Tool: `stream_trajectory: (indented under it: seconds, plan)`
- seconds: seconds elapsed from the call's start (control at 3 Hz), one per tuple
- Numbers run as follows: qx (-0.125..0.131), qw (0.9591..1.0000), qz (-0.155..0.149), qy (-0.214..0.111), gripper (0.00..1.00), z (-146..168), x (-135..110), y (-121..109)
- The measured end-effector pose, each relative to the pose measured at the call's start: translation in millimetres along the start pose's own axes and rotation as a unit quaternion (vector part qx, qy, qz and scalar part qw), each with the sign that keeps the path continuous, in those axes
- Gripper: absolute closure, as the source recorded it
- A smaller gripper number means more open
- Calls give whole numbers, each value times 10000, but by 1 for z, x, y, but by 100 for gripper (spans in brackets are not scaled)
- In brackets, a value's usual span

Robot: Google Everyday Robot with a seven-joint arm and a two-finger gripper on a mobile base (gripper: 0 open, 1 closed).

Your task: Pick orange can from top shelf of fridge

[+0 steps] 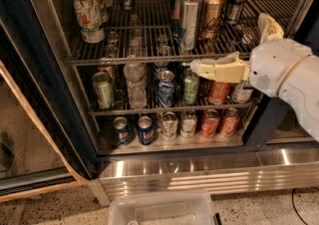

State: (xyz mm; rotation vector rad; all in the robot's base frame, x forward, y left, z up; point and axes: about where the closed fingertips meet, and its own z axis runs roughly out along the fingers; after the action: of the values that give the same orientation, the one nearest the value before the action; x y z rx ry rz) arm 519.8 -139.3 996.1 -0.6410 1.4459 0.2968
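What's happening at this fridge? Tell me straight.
A robot is going for a drink in the open fridge. Its tool hangs in front of the cans, about level with the front rail of the top shelf. The orange can stands upright on that shelf, just right of a tall silver can and farther back than the tool. The tool is not touching it, so the can is not yet picked.
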Motion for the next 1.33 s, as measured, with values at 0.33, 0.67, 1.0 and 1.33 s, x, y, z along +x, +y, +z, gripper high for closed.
stream_trajectory:
  seconds: [0.33, 0.67, 1.0, 1.33]
  plan:
    - [410, 9978, 337, -401, 0, 13, 4, -18]
    - [518, 9952, 490, -671, 0, 32, -5, -18]
    - [681, 9927, 666, -743, 0, 49, -10, -21]
    - [680, 9927, 666, -743, 0, 49, -10, -21]
